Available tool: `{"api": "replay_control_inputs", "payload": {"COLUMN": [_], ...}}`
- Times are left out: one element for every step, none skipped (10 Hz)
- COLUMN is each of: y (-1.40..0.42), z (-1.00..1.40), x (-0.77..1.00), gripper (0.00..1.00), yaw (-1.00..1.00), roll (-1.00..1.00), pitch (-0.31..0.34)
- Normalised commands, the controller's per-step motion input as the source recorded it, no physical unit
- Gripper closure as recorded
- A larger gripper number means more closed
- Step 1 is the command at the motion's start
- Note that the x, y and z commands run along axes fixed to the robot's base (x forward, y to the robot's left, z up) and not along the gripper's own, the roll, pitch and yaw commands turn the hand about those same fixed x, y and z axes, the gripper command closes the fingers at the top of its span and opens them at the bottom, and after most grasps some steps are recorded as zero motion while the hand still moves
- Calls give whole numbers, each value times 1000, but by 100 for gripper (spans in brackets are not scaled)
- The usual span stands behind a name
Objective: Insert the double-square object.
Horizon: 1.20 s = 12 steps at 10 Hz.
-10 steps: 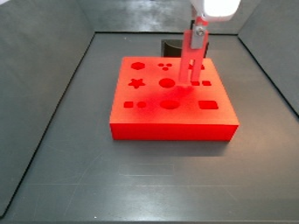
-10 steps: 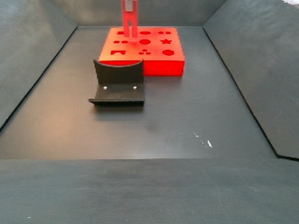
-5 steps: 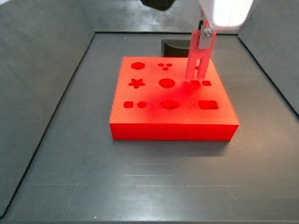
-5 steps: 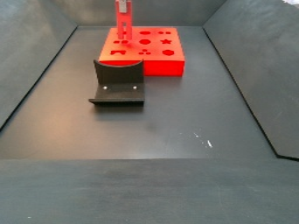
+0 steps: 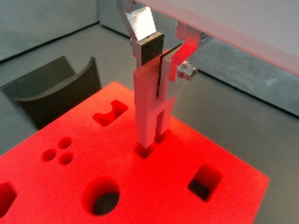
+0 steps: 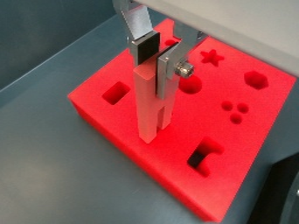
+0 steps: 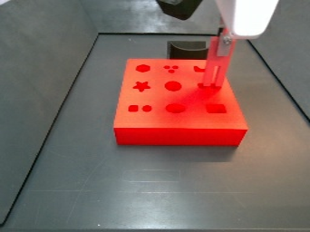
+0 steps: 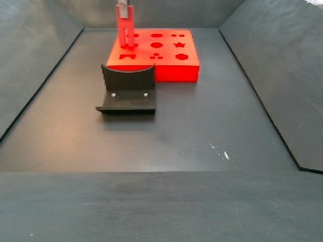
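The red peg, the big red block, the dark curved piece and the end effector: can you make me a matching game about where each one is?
Things:
1. red peg
2. big red block
3. dark curved piece
4. end effector

Places:
A. lying flat on the dark floor, with shaped holes in its top
B. up above the block, gripping something thin
C. standing on the floor beside the block
D. upright between the flat silver fingers, its lower tip at the block's top

Pairs: 1-D, 2-A, 3-C, 4-B
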Motion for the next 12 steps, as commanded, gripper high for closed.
{"api": "replay_control_inputs", "payload": {"y": [0,0,0,3,0,0,0,0,6,60,14,0], "z": [-129,-3,0,0,0,0,0,0,0,-23,-17,-149], "x": [-51,-51,-149,-129,-134,-146,-114,-143,-200,-271,-197,0], "gripper": [100,100,100,100,100,100,100,100,100,100,100,100], "yaw": [-226,-209,-60,0,0,0,0,0,0,0,0,0], "roll": [0,0,-24,-81,-91,-76,-69,-60,-64,-66,-83,-9], "pitch": [40,76,51,37,41,39,27,20,4,0,0,0]}}
